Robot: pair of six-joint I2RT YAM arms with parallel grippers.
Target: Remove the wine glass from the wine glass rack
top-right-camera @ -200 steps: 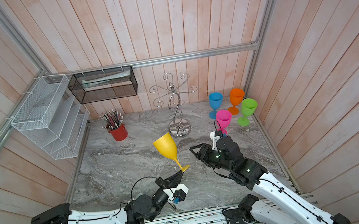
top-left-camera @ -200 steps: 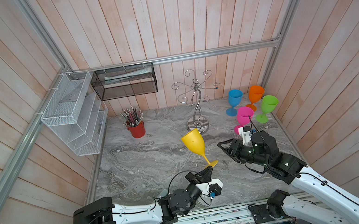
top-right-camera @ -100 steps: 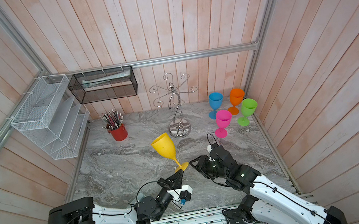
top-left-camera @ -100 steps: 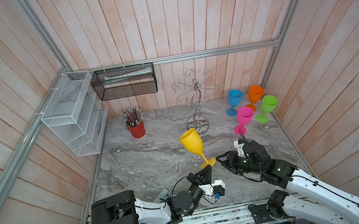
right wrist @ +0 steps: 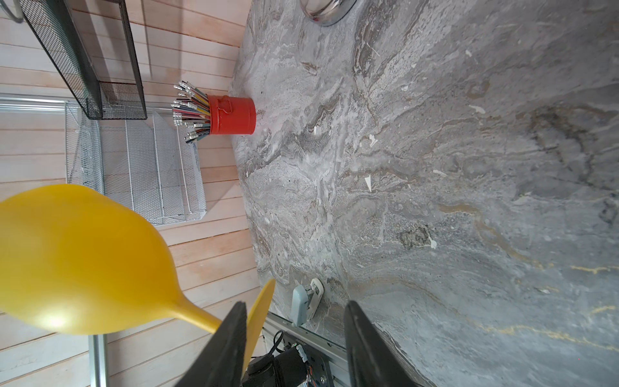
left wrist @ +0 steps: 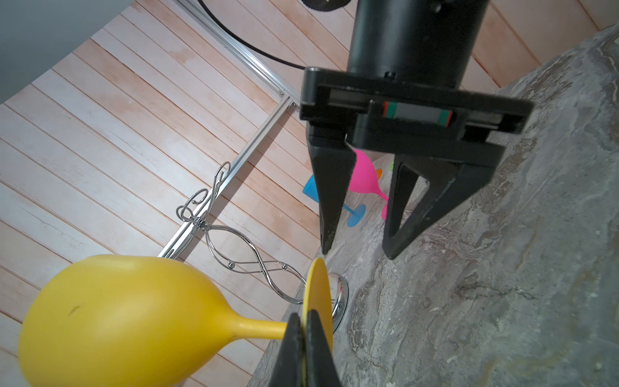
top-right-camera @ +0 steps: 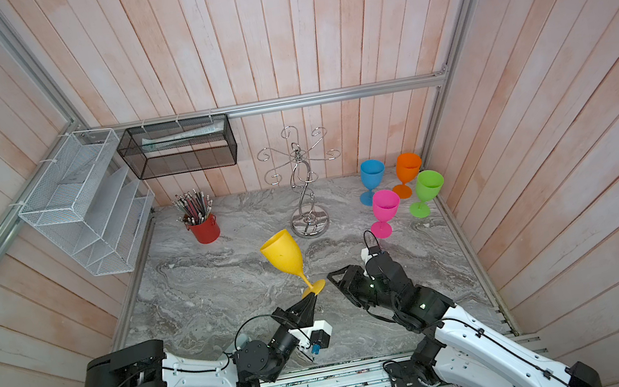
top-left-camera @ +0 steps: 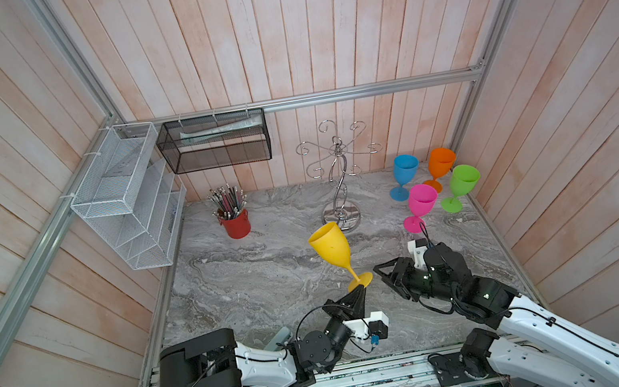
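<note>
Near edge, left side: left gripper (top-left-camera: 358, 288), well above the near part of the desk (top-left-camera: 254, 279). Its jaws are pressed together on the foot disc of the yellow wine glass (top-left-camera: 331, 246); the left wrist view shows the disc's rim pinched between the two fingers (left wrist: 291, 345).

The glass is clear of the wine glass rack (top-left-camera: 339, 194). It is held in the air over the desk, nearer than the rack's round base. It is tilted, with the bowl leaning to the far left and the foot at the near right, mouth upward.

Near right: right gripper (top-left-camera: 384, 275), pointing left toward the glass foot. Jaws spread, with nothing gripped. In the left wrist view one fingertip (left wrist: 326, 246) sits just beside the rim of the foot; I cannot tell whether it touches.

Middle: bare grey marbled desk.

Far centre: the rack stands upright on the desk, close to the back wall, with its chrome spiral stem and curled hook arms spread at the top.

Far right: four glasses stand upright in a cluster. The pink glass (top-left-camera: 422, 199) is nearest, with the green glass (top-left-camera: 464, 179) to its right. The blue glass (top-left-camera: 405, 171) and orange glass (top-left-camera: 441, 163) are behind them.

Far left: red pot of pencils (top-left-camera: 236, 225) on the desk. On the walls are a black mesh basket (top-left-camera: 216, 146) and a white wire shelf (top-left-camera: 127, 198).
</note>
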